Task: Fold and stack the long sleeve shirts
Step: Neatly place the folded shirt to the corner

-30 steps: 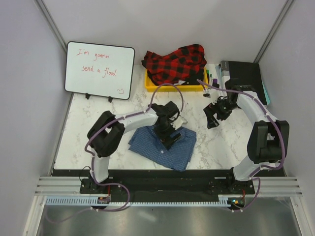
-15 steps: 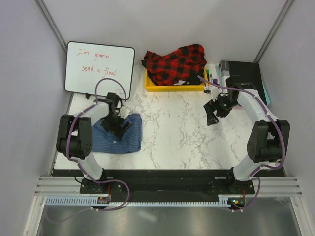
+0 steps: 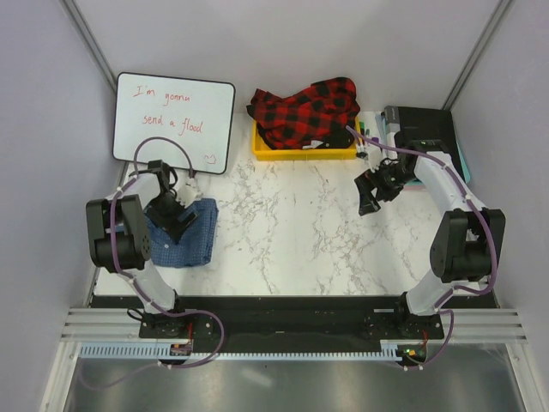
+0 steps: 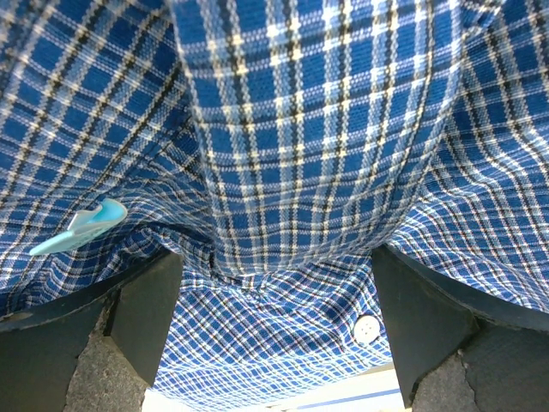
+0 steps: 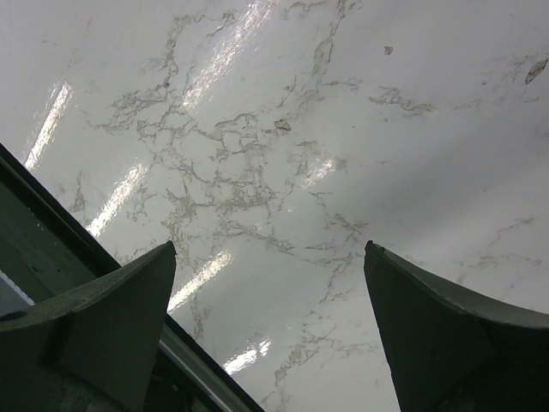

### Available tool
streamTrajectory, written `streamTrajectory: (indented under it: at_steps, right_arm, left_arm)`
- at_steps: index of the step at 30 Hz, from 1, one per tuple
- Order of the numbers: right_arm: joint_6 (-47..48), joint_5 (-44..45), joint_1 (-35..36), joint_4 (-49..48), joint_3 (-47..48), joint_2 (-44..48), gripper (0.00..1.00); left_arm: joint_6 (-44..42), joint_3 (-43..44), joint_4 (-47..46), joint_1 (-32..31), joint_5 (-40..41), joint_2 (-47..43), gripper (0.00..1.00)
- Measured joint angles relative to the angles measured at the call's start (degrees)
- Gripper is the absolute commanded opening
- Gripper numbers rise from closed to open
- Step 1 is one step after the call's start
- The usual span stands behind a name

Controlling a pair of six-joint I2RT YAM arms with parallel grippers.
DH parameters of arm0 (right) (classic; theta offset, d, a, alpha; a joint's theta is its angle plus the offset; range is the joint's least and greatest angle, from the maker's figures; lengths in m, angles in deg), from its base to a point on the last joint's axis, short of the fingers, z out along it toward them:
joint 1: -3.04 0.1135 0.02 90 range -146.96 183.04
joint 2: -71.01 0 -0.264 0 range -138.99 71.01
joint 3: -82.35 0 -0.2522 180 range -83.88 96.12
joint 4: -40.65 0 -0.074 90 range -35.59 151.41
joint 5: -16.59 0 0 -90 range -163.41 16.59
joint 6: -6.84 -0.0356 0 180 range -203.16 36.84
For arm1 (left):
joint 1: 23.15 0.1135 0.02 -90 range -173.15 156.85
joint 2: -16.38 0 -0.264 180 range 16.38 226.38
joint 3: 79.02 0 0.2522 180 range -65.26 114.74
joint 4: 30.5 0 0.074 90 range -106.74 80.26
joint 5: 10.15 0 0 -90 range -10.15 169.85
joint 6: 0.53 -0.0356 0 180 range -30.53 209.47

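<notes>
Your blue checked shirt (image 3: 193,249) lies folded at the tabletop's (image 3: 292,223) left edge under wide-open left jaws, the right jaws gape empty, and the red-and-black plaid shirt (image 3: 304,110) waits crumpled in the yellow bin (image 3: 283,154).

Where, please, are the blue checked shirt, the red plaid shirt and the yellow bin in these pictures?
blue checked shirt (image 3: 196,242), top external view, its uncovered right half.
red plaid shirt (image 3: 307,110), top external view, middle of the heap.
yellow bin (image 3: 283,154), top external view, its front wall.
</notes>
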Motion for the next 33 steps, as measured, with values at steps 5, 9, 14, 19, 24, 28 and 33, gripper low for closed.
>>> streamTrajectory:
  at_steps: [5, 9, 14, 19, 24, 28, 33]
  right_arm:
    - [-0.74, -0.9, 0.0, 0.94, 2.82, 0.02, 0.98]
    - [-1.6, -1.79, 0.0, 0.94, 4.35, 0.46, 0.98]
    - [-3.58, -3.21, 0.0, 0.79, 4.35, 2.86, 0.98]
    - [-9.4, -3.87, 0.0, -4.33, 2.64, 9.73, 0.98]
    - [-16.74, -4.0, 0.0, -12.85, -6.54, 19.47, 0.98]
    - [-21.66, -3.28, 0.0, -19.23, -16.22, 24.41, 0.98]
    - [-24.0, -0.9, 0.0, -22.67, -23.21, 26.62, 0.98]
  left_arm:
    - [-0.66, 2.34, 2.73, 0.0, -0.55, -0.94, 0.99]
    - [0.07, 11.23, 8.46, -0.22, -4.48, -3.85, 0.99]
    - [5.55, 21.44, 13.11, -3.04, -13.49, -12.76, 0.99]
    - [17.38, 28.85, 12.81, -11.02, -21.77, -18.05, 0.99]
    - [29.18, 26.47, 4.83, -21.97, -22.99, -18.78, 0.99]
    - [35.93, 19.43, -0.81, -27.65, -22.97, -17.7, 0.99]
    - [39.47, 12.68, -3.63, -28.61, -20.46, -16.41, 0.99]
